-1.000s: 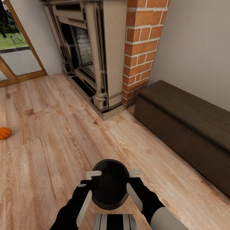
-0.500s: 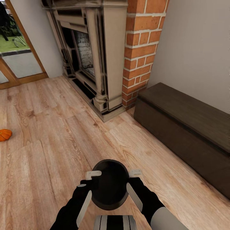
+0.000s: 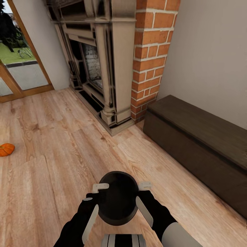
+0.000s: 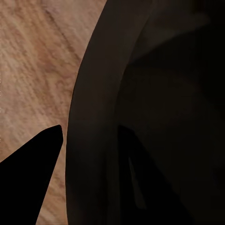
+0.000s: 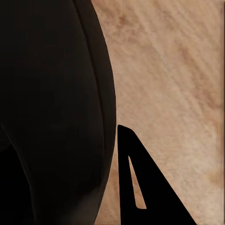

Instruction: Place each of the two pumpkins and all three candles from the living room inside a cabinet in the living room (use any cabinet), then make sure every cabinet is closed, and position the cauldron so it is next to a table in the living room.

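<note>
Black cauldron (image 3: 117,199): we grip its rim from both sides, left tool (image 3: 97,192) and right tool (image 3: 142,190) each clamped on it.
Pumpkin (image 3: 6,149): on the wooden floor (image 3: 61,144).
Cabinet (image 3: 202,144): closed.

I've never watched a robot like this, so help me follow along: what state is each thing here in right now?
cauldron: upright, empty, held off the floor between both arms.
left gripper: fingers around the cauldron's rim on its side.
right gripper: fingers against the cauldron's opposite side.
pumpkin: lying on the floor, far left, untouched.
cabinet: closed, against the wall.
fireplace: unlit.
</note>
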{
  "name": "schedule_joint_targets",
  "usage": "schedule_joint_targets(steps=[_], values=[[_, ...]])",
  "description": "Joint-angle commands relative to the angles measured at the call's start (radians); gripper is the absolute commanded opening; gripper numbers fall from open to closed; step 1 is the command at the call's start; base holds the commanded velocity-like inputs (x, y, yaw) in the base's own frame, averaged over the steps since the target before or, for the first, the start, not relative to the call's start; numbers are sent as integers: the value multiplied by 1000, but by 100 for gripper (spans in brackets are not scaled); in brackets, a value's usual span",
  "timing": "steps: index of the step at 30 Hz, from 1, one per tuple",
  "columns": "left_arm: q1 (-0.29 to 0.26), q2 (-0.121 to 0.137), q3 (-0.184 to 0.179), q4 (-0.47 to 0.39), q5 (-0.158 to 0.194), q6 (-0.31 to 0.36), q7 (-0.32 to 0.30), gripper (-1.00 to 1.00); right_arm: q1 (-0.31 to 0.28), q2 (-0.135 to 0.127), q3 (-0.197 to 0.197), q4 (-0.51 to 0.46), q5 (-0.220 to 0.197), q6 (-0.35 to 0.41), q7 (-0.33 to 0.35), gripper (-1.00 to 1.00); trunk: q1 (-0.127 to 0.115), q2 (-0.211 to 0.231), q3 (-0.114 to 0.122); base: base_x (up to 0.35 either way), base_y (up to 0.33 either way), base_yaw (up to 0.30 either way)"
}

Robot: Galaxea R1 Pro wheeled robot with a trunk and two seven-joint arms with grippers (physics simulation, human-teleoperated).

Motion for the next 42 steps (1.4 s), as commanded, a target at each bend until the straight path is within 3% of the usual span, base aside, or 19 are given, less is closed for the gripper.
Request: schedule_joint_targets(steps=[1,25,30,42], values=[[0,0,-5,0,35,-1,11,-100,0,0,7,-2,-32,-7,-5,-100,-4,7,3,0,0,0],[0,0,-5,0,35,0,11,-100,0,0,8,-4,-31,-13,-1,-100,-96,175,78,0,0,0],[0,0,-5,0,35,0,11,-100,0,0,8,-4,-31,-14,-1,-100,-96,175,78,0,0,0],[0,0,-5,0,36,1,11,-100,0,0,8,-4,-31,-14,-2,-100,-142,259,115,0,0,0]])
